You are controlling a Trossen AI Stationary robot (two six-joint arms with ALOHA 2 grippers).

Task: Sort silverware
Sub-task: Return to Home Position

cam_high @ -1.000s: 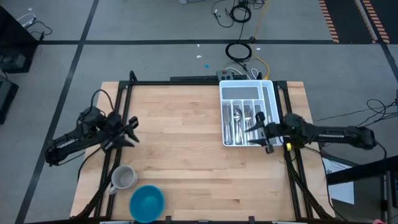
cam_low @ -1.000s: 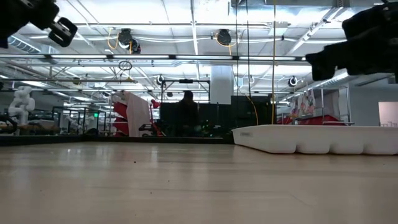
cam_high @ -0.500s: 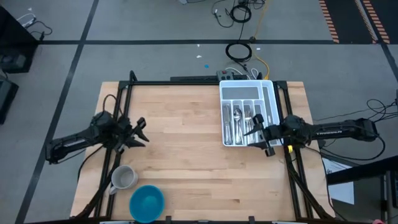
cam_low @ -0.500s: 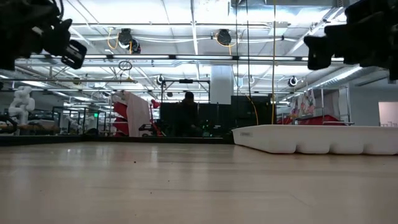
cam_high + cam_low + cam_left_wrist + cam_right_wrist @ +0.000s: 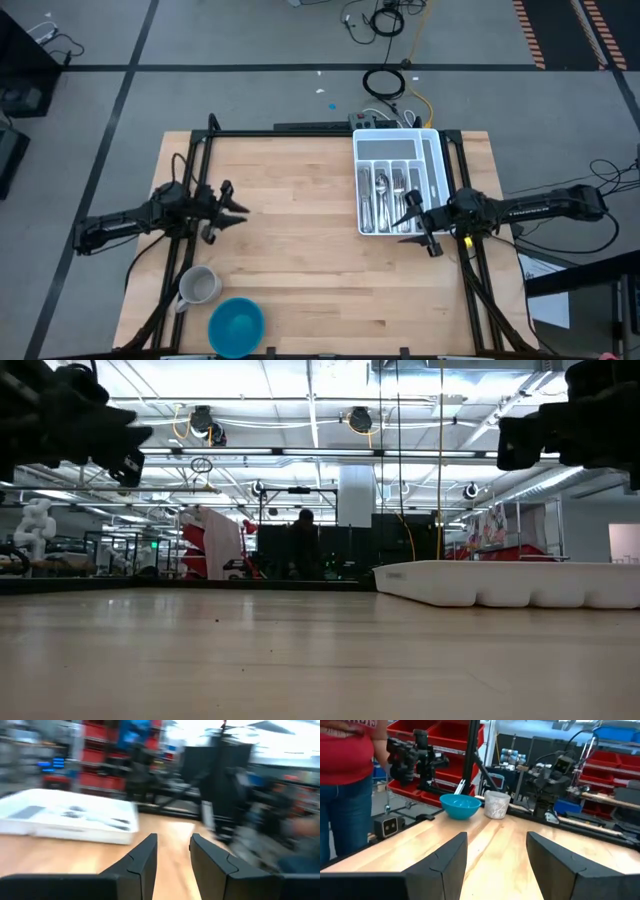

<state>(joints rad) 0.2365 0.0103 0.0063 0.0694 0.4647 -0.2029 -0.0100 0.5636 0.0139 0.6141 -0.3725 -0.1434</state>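
Left gripper (image 5: 232, 205) hangs over bare wood well left of the tray (image 5: 398, 135), empty, fingers (image 5: 145, 857) only a narrow gap apart. Grey mug (image 5: 198, 286) and blue bowl (image 5: 236, 326) sit just beside each other, well apart from the tray, at the table (image 5: 300, 250) corner diagonally opposite it. Silverware (image 5: 388, 195) lies in the tray's long slots, bunched toward the end nearest the right gripper (image 5: 418, 220). That gripper hovers over the tray's corner on that end, empty, fingers (image 5: 445, 860) about half open, pointing across the table away from the tray. Person (image 5: 345, 780) in red top stands off the table edge nearest the bowl, far side from the tray
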